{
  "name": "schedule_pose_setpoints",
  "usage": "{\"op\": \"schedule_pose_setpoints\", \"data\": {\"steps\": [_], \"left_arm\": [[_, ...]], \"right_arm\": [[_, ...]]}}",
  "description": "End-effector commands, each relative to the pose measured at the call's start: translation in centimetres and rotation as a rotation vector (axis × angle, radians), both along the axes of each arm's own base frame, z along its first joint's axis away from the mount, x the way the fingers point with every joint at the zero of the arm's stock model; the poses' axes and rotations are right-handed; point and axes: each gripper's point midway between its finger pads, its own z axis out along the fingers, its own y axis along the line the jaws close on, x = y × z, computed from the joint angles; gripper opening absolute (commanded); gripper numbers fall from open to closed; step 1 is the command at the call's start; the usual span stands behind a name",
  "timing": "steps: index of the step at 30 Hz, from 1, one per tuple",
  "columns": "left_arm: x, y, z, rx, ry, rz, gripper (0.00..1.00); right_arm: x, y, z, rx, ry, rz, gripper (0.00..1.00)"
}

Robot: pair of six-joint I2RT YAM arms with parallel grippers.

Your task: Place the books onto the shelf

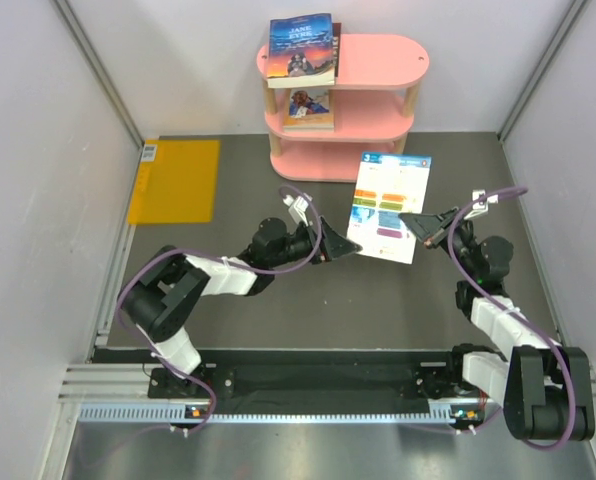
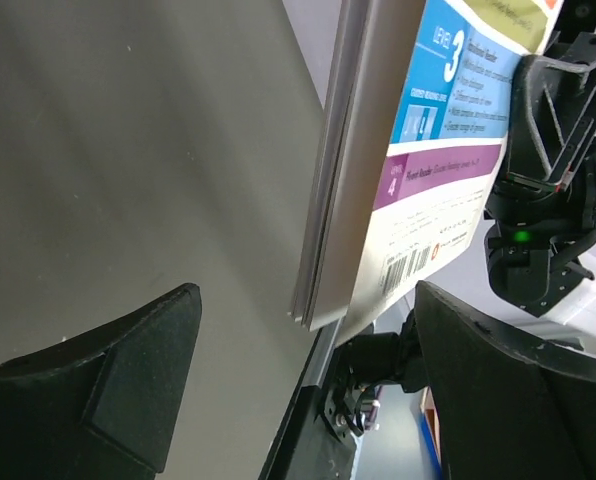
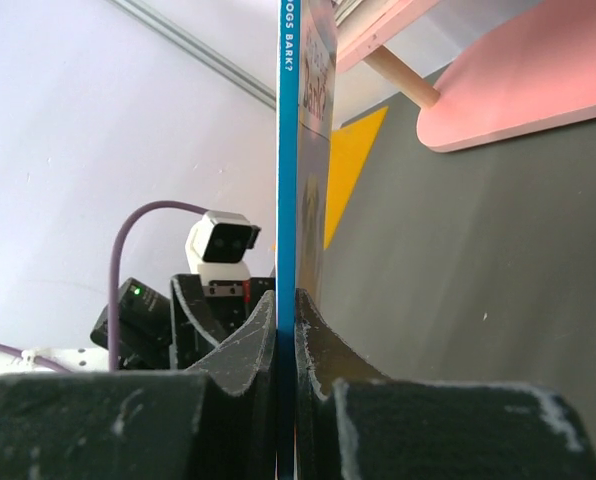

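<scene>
White book (image 1: 389, 205): held off the bench (image 1: 238, 200), in front of the shelf (image 1: 378, 60), between the two arms. Back cover reads "LEVEL 3" on blue and "4" on a purple band, with a barcode below. The spine ends "…OGS BARK?". Right gripper (image 1: 410, 220): jaws closed on the book's right edge. Left gripper (image 1: 348, 251): jaws wide apart at its lower left corner, not gripping. Blue book (image 1: 301, 48), titled "JANE EYRE", lies on the top tier. A second book (image 1: 308, 108) lies on the middle tier.
</scene>
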Motion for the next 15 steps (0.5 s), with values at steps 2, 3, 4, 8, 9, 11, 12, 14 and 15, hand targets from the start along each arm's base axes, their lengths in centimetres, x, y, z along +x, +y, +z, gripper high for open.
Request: {"op": "schedule_pose_setpoints", "data": {"steps": [2,3,4,8,9,11,12,14,15], "left_arm": [[0.0,-2.4,4.0,-0.125,-0.096,-0.058,0.85],[0.1,-2.8,4.4,-0.135,-0.103,-0.065,0.83],[0.1,-3.0,4.4,-0.137,-0.106,-0.069,0.82],[0.5,-3.5,5.6,-0.162,-0.131,-0.073,0.69],[0.6,-3.8,6.2,-0.169,-0.141,-0.078,0.64],[0.6,-3.9,6.3,-0.164,-0.138,-0.085,0.52],[0.6,-4.0,6.9,-0.173,-0.145,-0.096,0.24],[0.2,-4.0,7.5,-0.185,-0.152,-0.11,0.05],[0.1,-4.0,7.5,-0.185,-0.151,-0.115,0.02]], "right_arm": [[-1.1,1.3,2.6,0.003,-0.115,0.053,0.0],[-1.2,1.4,2.7,0.003,-0.116,0.056,0.0],[-1.2,1.5,2.6,0.002,-0.112,0.067,0.0],[-1.3,1.7,2.3,0.002,-0.107,0.073,0.0],[-1.4,1.7,2.2,0.002,-0.104,0.073,0.0],[-1.5,1.6,1.8,0.002,-0.092,0.07,0.0],[-1.5,1.6,1.8,0.001,-0.092,0.07,0.0],[-1.5,1.5,1.4,0.0,-0.079,0.057,0.0],[-1.5,1.4,1.4,-0.003,-0.08,0.05,0.0]]}}
